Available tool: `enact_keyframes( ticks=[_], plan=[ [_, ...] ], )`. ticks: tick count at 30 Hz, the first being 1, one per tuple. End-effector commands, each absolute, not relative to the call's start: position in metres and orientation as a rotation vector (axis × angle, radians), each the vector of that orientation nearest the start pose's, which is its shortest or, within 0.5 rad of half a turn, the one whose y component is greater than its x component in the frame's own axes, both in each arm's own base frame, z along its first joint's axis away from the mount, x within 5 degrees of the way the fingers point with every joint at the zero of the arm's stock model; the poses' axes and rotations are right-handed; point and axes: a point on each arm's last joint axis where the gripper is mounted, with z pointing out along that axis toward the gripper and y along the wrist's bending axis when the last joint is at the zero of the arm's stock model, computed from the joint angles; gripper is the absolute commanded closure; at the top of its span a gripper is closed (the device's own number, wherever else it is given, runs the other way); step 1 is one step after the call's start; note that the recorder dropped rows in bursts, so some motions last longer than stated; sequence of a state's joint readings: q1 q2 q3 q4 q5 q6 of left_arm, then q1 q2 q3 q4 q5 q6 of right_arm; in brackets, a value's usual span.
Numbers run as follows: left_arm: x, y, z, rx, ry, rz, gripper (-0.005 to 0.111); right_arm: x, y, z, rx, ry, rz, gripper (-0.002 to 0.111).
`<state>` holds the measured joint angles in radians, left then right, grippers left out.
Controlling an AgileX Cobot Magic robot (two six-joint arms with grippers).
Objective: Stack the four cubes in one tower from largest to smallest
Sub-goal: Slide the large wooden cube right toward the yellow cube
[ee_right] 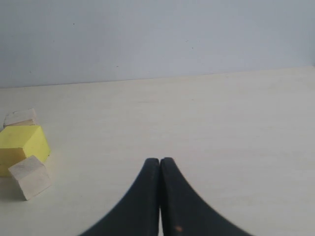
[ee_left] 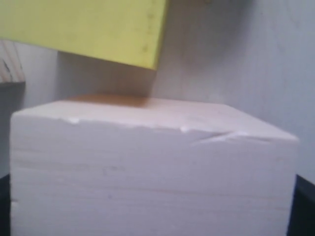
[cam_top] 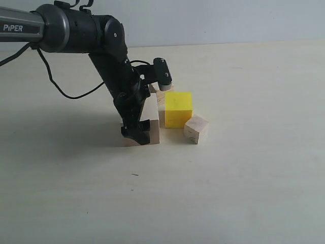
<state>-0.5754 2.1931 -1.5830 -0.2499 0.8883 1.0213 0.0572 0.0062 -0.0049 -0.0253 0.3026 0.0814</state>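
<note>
On the pale tabletop (cam_top: 244, 193), the left gripper (cam_top: 136, 134) straddles the large pale wood cube (cam_top: 154, 112), clamped or slack I cannot tell; the cube is probably rigid, light and best pinched on opposite flat faces, while the right gripper (ee_right: 160, 169) rests closed and empty.

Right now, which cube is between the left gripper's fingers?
The large pale wood cube; the bright yellow cube and two small pale wood cubes lie outside the left gripper.

Surface: pale, matt tabletop (cam_top: 228, 193) | landmark: bright yellow cube (cam_top: 178, 108), flat on it | large pale wood cube (cam_top: 154, 117) just beside the yellow cube, on its left in the exterior view | small pale wood cube (cam_top: 196, 128) at its front right corner, turned askew | second small pale wood cube (cam_top: 162, 95) behind it, partly hidden
</note>
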Motion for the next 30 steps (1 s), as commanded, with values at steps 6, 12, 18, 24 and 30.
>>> enact_keyframes(
  ticks=[6,12,18,24,30],
  plan=[
    [0.3601,-0.2526,0.1363,1.971,2.175,-0.203,0.007,0.0546,0.0026,0.187,0.004,1.773,0.078,0.108],
    [0.3602,-0.2522,0.1377,1.971,2.172,-0.197,0.007,0.0546,0.0026,0.187,0.004,1.773,0.078,0.108],
    [0.3624,-0.248,0.137,2.024,2.145,-0.116,0.007,0.0546,0.0026,0.187,0.004,1.773,0.078,0.108],
    [0.3628,-0.2473,0.1369,2.033,2.14,-0.102,0.007,0.0546,0.0026,0.187,0.004,1.773,0.078,0.108],
    [0.3637,-0.2457,0.1389,2.049,2.125,-0.07,0.007,0.0546,0.0026,0.187,0.004,1.773,0.078,0.108]
  ],
)
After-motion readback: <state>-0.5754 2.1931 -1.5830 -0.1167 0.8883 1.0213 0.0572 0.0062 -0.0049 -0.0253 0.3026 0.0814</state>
